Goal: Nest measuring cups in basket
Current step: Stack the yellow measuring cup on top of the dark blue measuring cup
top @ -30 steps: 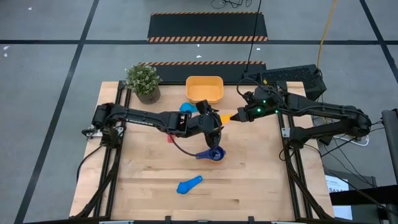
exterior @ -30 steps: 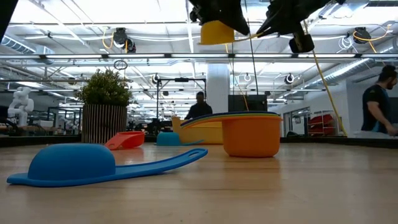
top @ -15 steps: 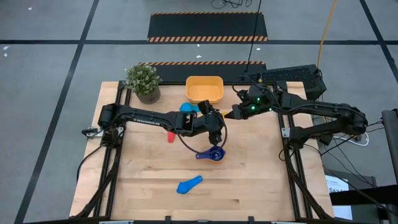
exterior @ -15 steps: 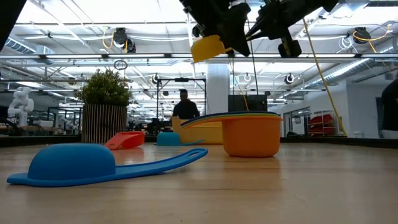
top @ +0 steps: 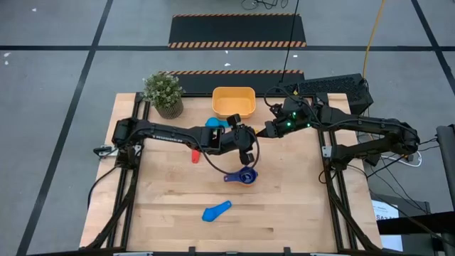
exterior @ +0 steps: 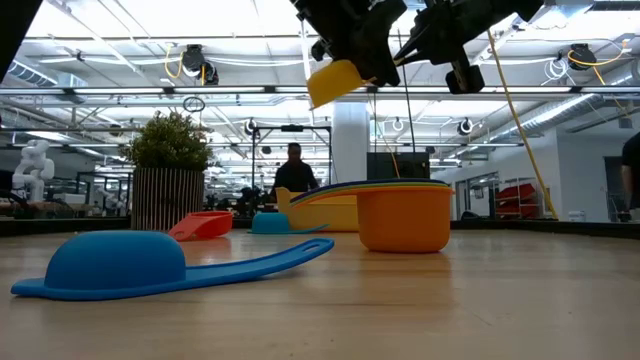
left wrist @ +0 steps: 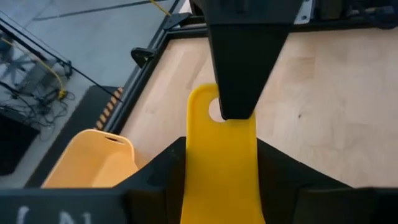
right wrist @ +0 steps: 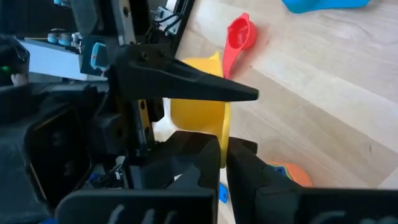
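The yellow measuring cup [exterior: 335, 80] hangs tilted in the air above mid-table, between my two grippers. My left gripper [top: 246, 138] reaches in from the table's left and my right gripper [top: 267, 131] from the right; the right one is shut on the cup, the left one is still closing on it. A stack of nested cups [top: 245, 176] stands on its base just nearer, orange outside [exterior: 405, 215] and dark blue on top. A light blue cup [top: 217, 210] lies upside down on its rim near the near edge. The red cup [top: 194, 155] and another light blue cup [top: 213, 123] lie on the table. The basket [top: 234, 102] sits at the far edge. My left gripper is closing on the yellow cup's handle near the bowl end [left wrist: 221, 180]; its two fingers stand on either side of the handle's width and come slanting down from the table's left. The bowl is hidden below the gripper. The cup is lifted clear and tilted. My right gripper pinches the handle's free end by the hole [left wrist: 214, 112] between its two fingers, on the flat faces; the handle shows edge-on between the fingers [right wrist: 222, 146]. The fingers come slanting down from the table's right, along the handle.
A small potted plant [top: 163, 92] stands at the far left corner. A dark box with cables [top: 334, 89] sits beyond the far right corner. People stand in the room behind [exterior: 293, 175]. Bare wood lies along the near and right sides of the table [top: 298, 206].
My right gripper has moved toward the table's left, closing up on my left gripper, so the yellow handle no longer shows between them from above. My left gripper has shifted slightly toward the far edge. The yellow cup has tipped from level to tilted.
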Controlling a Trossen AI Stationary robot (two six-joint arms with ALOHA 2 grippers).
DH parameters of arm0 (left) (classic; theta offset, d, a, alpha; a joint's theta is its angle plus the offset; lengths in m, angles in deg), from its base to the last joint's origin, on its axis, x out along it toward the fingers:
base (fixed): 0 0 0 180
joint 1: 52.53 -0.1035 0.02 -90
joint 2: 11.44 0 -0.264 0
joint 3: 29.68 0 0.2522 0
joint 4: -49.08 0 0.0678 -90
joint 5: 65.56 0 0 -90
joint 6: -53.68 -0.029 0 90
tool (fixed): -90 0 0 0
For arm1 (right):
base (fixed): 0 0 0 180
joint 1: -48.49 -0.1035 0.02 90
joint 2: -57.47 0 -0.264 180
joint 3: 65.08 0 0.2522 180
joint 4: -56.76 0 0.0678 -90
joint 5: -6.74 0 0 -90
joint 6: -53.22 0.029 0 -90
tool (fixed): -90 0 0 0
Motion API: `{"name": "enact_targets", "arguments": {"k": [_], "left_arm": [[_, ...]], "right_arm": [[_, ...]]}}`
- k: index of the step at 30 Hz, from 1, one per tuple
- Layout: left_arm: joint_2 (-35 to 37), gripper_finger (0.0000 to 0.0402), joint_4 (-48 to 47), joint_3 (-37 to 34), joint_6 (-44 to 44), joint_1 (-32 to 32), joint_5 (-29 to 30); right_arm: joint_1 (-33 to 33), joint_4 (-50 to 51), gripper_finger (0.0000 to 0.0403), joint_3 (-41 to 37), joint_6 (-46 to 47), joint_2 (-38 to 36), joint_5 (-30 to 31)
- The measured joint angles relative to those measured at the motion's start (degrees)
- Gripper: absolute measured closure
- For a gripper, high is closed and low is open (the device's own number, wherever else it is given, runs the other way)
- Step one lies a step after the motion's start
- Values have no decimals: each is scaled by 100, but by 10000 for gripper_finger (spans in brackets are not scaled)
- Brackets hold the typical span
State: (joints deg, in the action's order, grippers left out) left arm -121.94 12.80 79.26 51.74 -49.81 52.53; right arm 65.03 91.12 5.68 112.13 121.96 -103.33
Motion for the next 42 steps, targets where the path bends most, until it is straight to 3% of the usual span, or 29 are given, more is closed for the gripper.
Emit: {"name": "enact_targets", "arguments": {"k": [22,35,42], "left_arm": [[11,253,309,-4,537,64,-187],[187,254,565,-10,676,271,-254],[593,254,1425,-4,715,260,-231]], "right_arm": [[61,15,392,0,-177,-151,-272],[668,181,252,2,-292,-747,-524],[1093,177,212,2,-68,-1137,-945]]}}
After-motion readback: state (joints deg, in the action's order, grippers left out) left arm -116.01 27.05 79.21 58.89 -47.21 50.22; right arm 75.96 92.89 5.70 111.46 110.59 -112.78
